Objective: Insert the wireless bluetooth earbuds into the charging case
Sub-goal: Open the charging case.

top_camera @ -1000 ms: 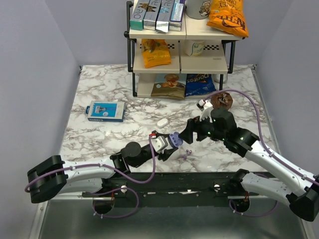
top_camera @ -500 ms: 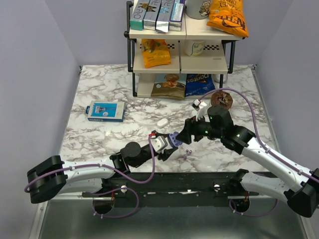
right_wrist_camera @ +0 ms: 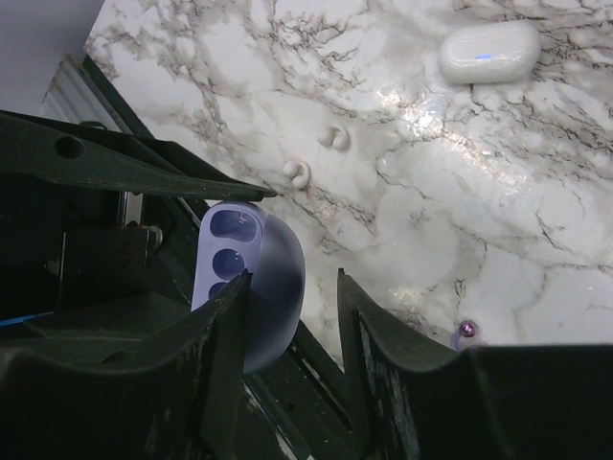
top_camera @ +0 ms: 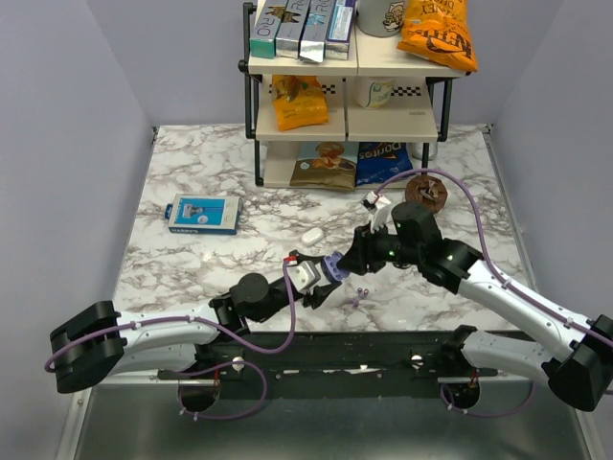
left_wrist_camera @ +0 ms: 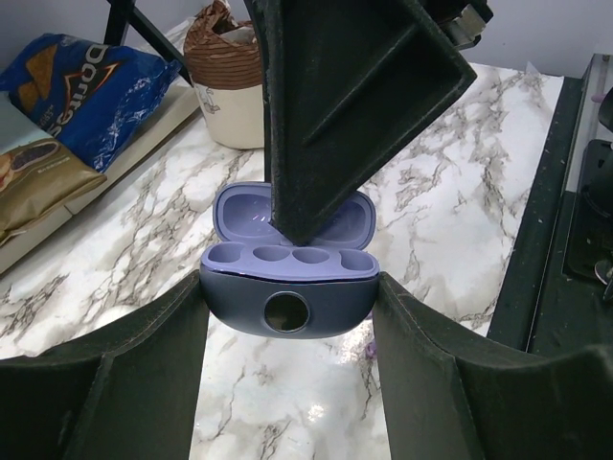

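The lavender-blue charging case (left_wrist_camera: 287, 292) is open, its lid (left_wrist_camera: 239, 206) tipped back and its wells empty. My left gripper (left_wrist_camera: 287, 311) is shut on its two sides and holds it above the table; it also shows in the top view (top_camera: 331, 267). My right gripper (top_camera: 349, 261) is open and empty, one fingertip (left_wrist_camera: 306, 220) right over the case. In the right wrist view the case (right_wrist_camera: 259, 278) lies beside my left finger (right_wrist_camera: 225, 326). Two tiny purple earbuds (top_camera: 358, 296) lie on the marble just right of the case; one shows in the right wrist view (right_wrist_camera: 466, 330).
A white oval pebble-like object (top_camera: 311, 235) and two small white pieces (right_wrist_camera: 316, 153) lie behind the case. A blue box (top_camera: 202, 214) is at the left, a muffin (top_camera: 426, 192) at the right, a snack shelf (top_camera: 345, 105) at the back.
My right gripper has moved left and slightly to the front, closing in over the open case. My left gripper still holds the case in the same place. The earbuds have not moved.
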